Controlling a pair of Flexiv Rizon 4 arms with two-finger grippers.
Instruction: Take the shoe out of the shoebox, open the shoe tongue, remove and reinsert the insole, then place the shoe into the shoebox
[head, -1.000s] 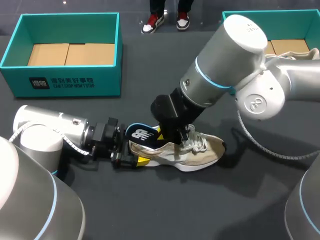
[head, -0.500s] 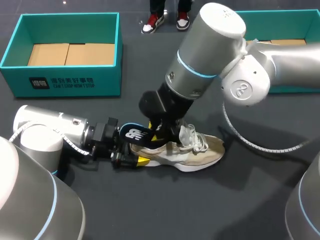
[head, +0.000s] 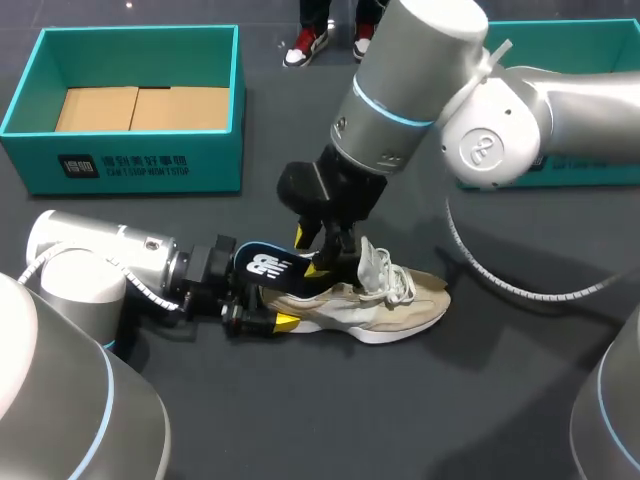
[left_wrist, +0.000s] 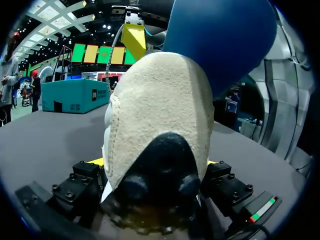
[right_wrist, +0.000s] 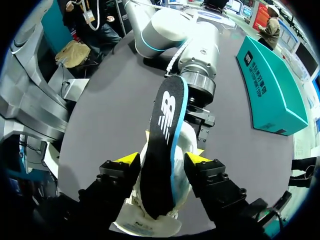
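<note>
**Desk:** Where was the shoe?

**Robot:** The beige shoe (head: 385, 305) lay on its sole near the middle of the dark table (head: 300, 420), toe toward the right edge and heel toward the left edge. Its white laces (head: 385, 272) lay loose over the top. It sat outside both boxes: a teal shoebox (head: 130, 165) at the far left corner and a second shoebox (head: 580, 45) at the far right corner.

**Desk:** And your left hand?

**Robot:** My left hand (head: 262, 318) lay low over the table. It was closed on the shoe's heel, with one yellow-tipped finger against each side.

**Desk:** The right?

**Robot:** My right hand (right_wrist: 162, 161) hung above the shoe's opening. It pinched the dark, blue-edged insole (right_wrist: 165, 125) by its two long edges, so the fingers (right_wrist: 126, 160) stood only as far apart as the insole was wide. The insole sat tilted. The end with the white logo was raised clear of the heel collar and leaned out over my left hand. Whether the other end was inside the shoe, I could not tell.
</note>
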